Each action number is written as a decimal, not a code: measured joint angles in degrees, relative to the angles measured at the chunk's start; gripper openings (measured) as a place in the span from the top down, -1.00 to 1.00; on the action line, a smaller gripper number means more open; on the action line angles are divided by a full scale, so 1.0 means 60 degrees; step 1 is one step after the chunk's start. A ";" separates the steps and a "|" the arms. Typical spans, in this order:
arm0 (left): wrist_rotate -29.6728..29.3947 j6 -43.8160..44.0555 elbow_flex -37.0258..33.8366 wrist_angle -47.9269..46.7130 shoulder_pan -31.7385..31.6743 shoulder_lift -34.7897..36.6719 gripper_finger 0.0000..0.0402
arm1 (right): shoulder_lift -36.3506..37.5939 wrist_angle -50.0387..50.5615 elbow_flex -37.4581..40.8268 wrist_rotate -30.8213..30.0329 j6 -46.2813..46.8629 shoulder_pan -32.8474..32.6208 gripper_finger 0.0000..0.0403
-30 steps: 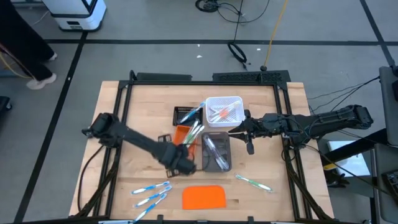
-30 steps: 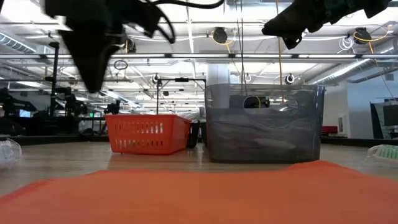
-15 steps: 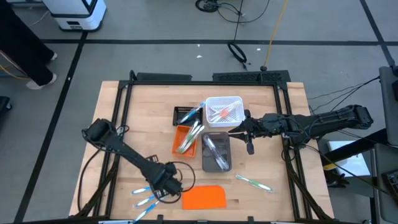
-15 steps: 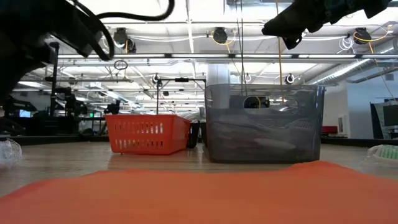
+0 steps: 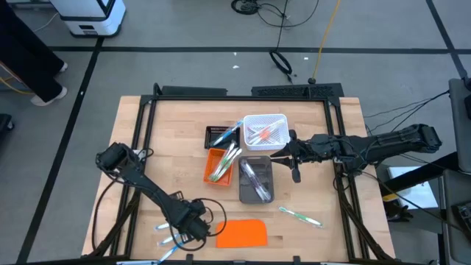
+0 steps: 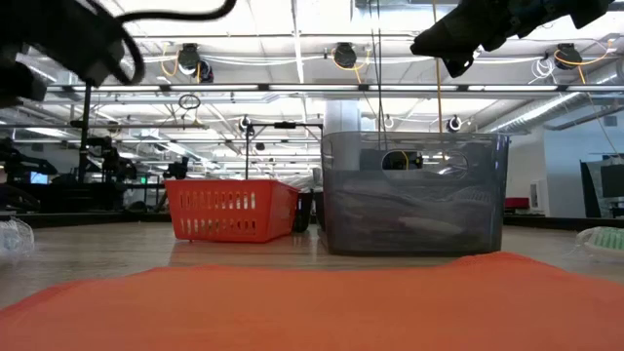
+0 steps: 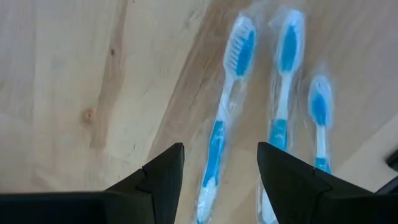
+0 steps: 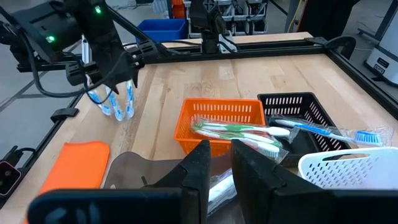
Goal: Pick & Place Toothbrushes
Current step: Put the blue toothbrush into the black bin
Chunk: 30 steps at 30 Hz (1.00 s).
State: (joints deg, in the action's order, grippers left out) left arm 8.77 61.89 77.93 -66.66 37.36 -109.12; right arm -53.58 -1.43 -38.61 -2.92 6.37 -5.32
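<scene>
Showing a wooden table [image 5: 176, 140] on grey floor, left gripper [image 7: 217, 165] hung spread above blue toothbrushes [image 7: 280, 124] beside the slab [image 5: 241, 233]; right gripper [image 8: 221, 163], nearly together, empty, hovered by the grey tray [image 5: 255, 179].

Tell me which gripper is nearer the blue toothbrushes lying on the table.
Left. The left gripper hangs right over the blue toothbrushes, jaws open. The right gripper is far off, beside the grey tray.
</scene>
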 joint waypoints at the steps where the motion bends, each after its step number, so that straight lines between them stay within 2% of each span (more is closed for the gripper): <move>1: 0.0129 0.0025 -0.0098 0.0109 -0.0007 0.0000 -0.03 | 0.0000 0.0003 0.0000 0.0000 0.0000 0.0000 0.71; 7: 0.1300 0.0131 -0.1197 0.1238 -0.0022 0.0000 -0.03 | 0.0000 0.0003 0.0000 0.0000 0.0000 0.0000 0.71; 11: 0.1565 0.0244 -0.1806 0.1617 -0.0022 0.0000 -0.03 | 0.0000 0.0004 0.0000 0.0000 0.0000 -0.0003 0.71; 17: 0.1842 -0.0048 -0.2083 0.1951 -0.0141 0.0044 0.01 | 0.0000 0.0002 0.0000 0.0000 0.0000 -0.0004 0.71; 21: 0.1868 -0.0130 -0.2099 0.1959 -0.0283 0.0040 0.26 | 0.0000 0.0004 0.0000 0.0000 -0.0001 -0.0004 0.71; 28: 0.2038 -0.0497 -0.2118 0.1856 -0.0461 0.0036 0.89 | 0.0000 0.0005 0.0004 0.0000 -0.0029 -0.0004 0.71; 30: 0.2133 -0.0554 -0.2119 0.1799 -0.0550 0.0035 0.95 | 0.0000 0.0007 0.0007 0.0000 -0.0030 -0.0004 0.71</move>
State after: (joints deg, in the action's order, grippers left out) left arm 21.57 58.57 65.21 -55.87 34.07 -108.91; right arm -53.58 -1.39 -38.57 -2.92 6.19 -5.34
